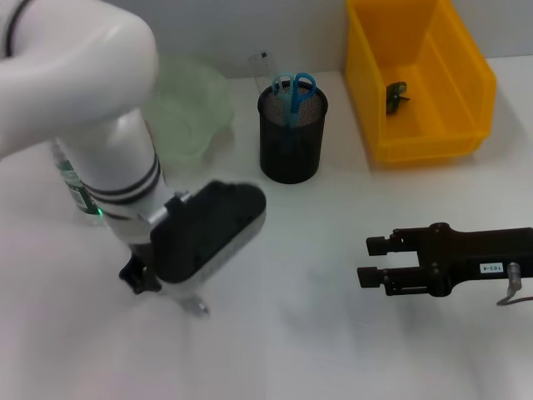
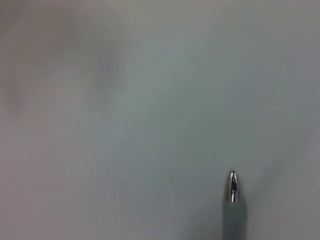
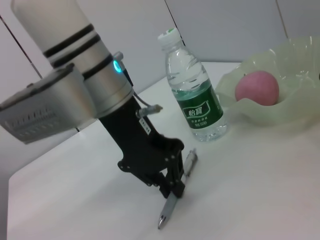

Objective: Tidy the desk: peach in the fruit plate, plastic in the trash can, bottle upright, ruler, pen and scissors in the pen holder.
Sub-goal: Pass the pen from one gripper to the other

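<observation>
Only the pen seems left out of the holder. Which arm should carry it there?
Left. Its hand is already down on the pen on the table, while the right hand hangs open and away from it.

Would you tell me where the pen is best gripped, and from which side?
Mid-barrel, from above, I'd judge: the pen lies flat on the table, so its thin barrel suits fingers closing across it. The left gripper is already there.

A plain white tabletop is carrying a black mesh pen holder, a yellow plastic bin, a pale green translucent fruit plate, an upright clear green-labelled water bottle and a silver pen.
</observation>
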`<state>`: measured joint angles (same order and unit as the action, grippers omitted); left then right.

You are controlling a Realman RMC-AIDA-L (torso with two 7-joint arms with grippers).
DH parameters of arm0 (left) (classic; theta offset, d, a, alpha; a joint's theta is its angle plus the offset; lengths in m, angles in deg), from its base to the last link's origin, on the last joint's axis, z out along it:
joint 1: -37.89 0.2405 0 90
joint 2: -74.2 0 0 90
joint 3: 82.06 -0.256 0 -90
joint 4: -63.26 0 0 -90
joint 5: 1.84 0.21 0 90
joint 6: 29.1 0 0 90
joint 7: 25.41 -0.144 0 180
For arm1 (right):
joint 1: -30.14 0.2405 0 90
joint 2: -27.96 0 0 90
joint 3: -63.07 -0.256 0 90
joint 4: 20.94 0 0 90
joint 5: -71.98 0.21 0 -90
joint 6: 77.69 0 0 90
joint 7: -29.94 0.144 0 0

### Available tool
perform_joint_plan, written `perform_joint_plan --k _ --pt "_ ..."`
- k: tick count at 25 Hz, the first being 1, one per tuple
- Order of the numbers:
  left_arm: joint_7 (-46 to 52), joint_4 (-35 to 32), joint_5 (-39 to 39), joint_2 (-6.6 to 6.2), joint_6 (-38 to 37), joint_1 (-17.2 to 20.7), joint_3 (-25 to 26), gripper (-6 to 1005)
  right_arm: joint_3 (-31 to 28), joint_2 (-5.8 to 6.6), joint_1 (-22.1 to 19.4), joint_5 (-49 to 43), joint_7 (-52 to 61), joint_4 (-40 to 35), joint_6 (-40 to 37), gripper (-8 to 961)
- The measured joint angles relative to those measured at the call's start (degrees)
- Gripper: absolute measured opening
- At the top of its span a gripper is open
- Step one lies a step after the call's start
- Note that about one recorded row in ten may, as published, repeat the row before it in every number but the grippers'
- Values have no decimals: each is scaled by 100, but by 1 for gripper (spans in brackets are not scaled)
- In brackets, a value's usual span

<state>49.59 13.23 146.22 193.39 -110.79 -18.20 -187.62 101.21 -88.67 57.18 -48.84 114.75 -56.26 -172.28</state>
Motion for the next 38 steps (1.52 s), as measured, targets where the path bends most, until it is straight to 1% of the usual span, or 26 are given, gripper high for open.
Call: perform_joint_plan --k 1,5,6,7,9,10,11,12,13,14,15,16,19,22,25,26,27,28,29,30,31,33,34,35,38 --pt "88 -242 41 -5 -11 113 220 138 0 0 -5 1 0 0 0 670" --pt "88 -242 41 -5 -11 113 220 141 1 4 -15 3 -3 -1 2 670" --pt "316 -951 -72 -17 -408 383 1263 142 0 11 -16 4 -8 -4 3 669" --pt "676 -1176 -423 -27 -787 386 1998 143 0 20 -15 5 -27 -4 3 669" --pt "676 -1176 -423 -27 -787 386 1998 144 -2 36 -14 6 -115 3 3 669" --pt "1062 -1260 -732 -47 -988 355 2546 145 -4 39 -16 7 -186 4 3 669" --pt "1062 -1260 -732 -47 -988 355 2546 146 -6 39 -23 7 -272 4 3 669" --pt "1646 -1416 -1260 -55 -1204 380 3438 147 -8 40 -30 8 -351 1 2 669" --pt "1845 -1471 -1498 -57 -1241 423 3703 148 -13 44 -37 9 -432 -2 -3 669" --pt "2286 -1556 -1995 -67 -1290 523 4110 149 -20 52 -40 9 -494 -4 -11 668" --pt "2286 -1556 -1995 -67 -1290 523 4110 149 -25 67 -41 9 -520 -5 -24 668" --pt "2752 -1639 -2434 -79 -1309 629 4382 150 -32 84 -42 8 -543 -8 -35 668" --pt "3454 -1802 -2954 -84 -1281 812 4553 153 -35 120 -42 -7 -562 -45 -54 667" --pt "4138 -1966 -3347 -82 -1187 999 4581 155 -74 113 -67 7 -645 -130 -87 664" --pt "4138 -1966 -3347 -82 -1187 999 4581 158 -178 83 -90 18 -832 -187 -133 662" --pt "4471 -1999 -3519 -83 -1139 1063 4584 159 -202 77 -96 19 -858 -208 -148 662" --pt "5408 -2001 -3778 -108 -1100 1142 4688 159 -239 70 -103 21 -888 -250 -171 662" --pt "5794 -1982 -3795 -129 -1151 1135 4758 160 -261 63 -107 25 -911 -291 -187 661" --pt "5794 -1982 -3795 -129 -1151 1135 4758 161 -281 49 -111 36 -940 -341 -198 661" --pt "5967 -1974 -3796 -141 -1182 1127 4781 162 -297 23 -120 62 -1004 -408 -198 661" --pt "6507 -1961 -3802 -182 -1322 1101 4808 163 -307 -5 -136 113 -1114 -470 -188 662" --pt "6991 -1955 -3806 -215 -1400 1076 4812 164 -351 -73 -180 230 -1436 -614 -142 662" --pt "6991 -1955 -3806 -215 -1400 1076 4812 165 -387 -118 -206 294 -1688 -695 -107 662" --pt "7392 -1925 -3788 -260 -1400 1046 4815 166 -420 -170 -229 361 -2001 -777 -67 663" --pt "7935 -1816 -3765 -340 -1379 975 4854 169 -468 -232 -266 623 -2926 -813 56 663"
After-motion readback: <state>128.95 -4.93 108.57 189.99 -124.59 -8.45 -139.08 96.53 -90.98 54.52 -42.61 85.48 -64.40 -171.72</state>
